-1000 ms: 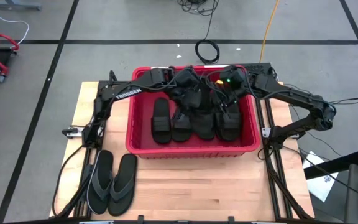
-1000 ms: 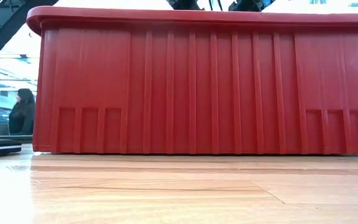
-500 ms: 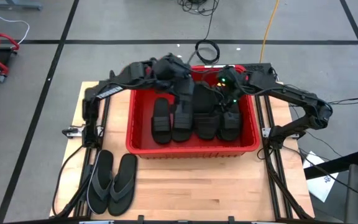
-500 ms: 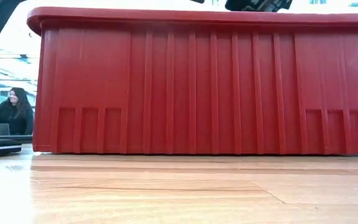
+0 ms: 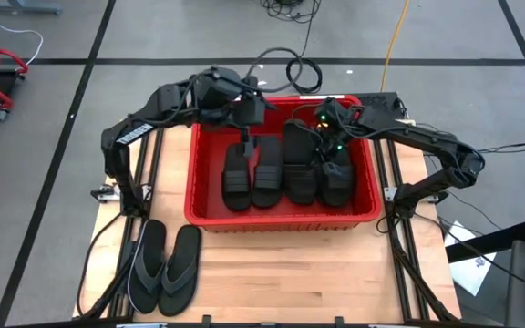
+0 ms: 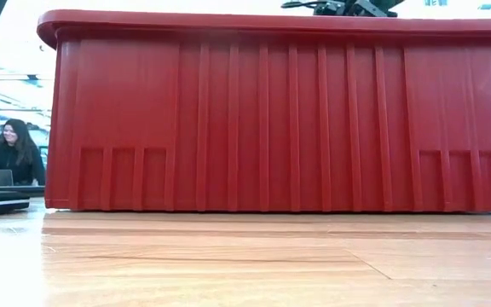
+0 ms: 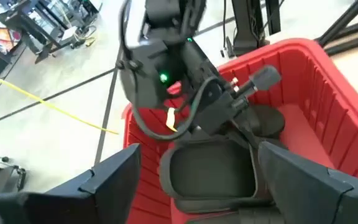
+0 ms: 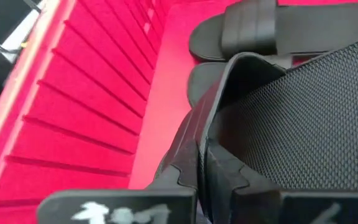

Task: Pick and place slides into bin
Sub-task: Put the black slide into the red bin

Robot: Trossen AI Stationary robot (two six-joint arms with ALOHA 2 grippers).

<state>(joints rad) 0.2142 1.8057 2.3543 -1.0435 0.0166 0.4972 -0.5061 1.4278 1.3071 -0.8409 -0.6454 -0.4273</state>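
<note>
High view. Desk (image 5: 281,273): wooden. Bin (image 5: 210,211): red, centre, four strap slides (image 5: 285,178) abreast inside. Thong slides (image 5: 164,266): pair at near left outside bin, long axes near-to-far. Left jaws (image 5: 242,111): wide apart, empty, over bin's far-left rim; nearer arm. Right jaws (image 5: 322,137): closed on a slide (image 8: 303,112) in bin.

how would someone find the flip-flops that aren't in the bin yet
Start at the red bin in the middle of the wooden table. Go to the bare wood just off the bin's near left corner, beside the left arm's base rail. The two dark grey thong flip-flops lie there side by side; unlike the black wide-strap slides lined up inside the bin, they have thin Y-shaped straps.
</note>
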